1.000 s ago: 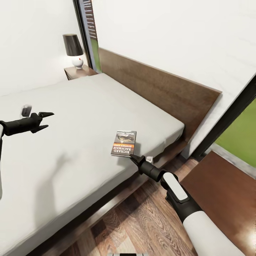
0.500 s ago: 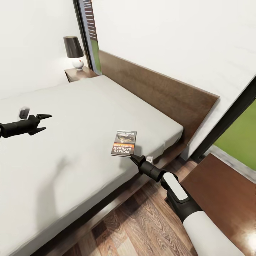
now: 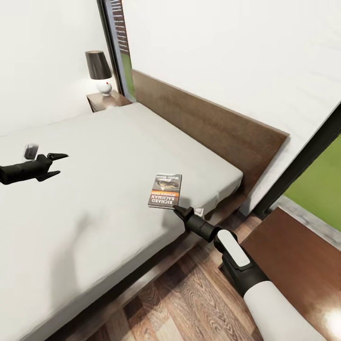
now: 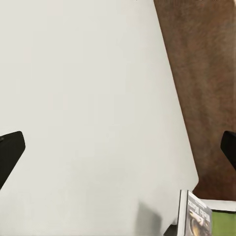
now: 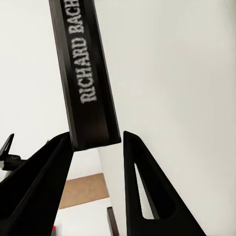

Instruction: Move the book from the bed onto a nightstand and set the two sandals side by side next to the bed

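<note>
The book [image 3: 166, 190], a dark paperback with an orange band, is held up near the right edge of the bed [image 3: 94, 189]. My right gripper [image 3: 176, 209] is at the book's near corner. In the right wrist view its two fingers [image 5: 46, 177] close tightly on the end of the book's spine [image 5: 88, 73], lettered "RICHARD BACH". My left gripper [image 3: 61, 164] hovers open over the left part of the mattress, far from the book. The left wrist view looks across the mattress to the book [image 4: 196, 216]. A nightstand [image 3: 106, 99] stands at the far corner of the bed. The sandals are out of view.
A black-shaded lamp [image 3: 99, 71] stands on the far nightstand. A dark window frame [image 3: 113, 47] rises behind it. The wooden headboard [image 3: 208, 123] runs along the white wall. At the right, a glossy dark-brown wooden top [image 3: 293, 265] sits beside the bed, with plank floor [image 3: 189, 298] between.
The left arm has drawn back a little toward the left edge. The view has shifted slightly. The right gripper and the book stay in place.
</note>
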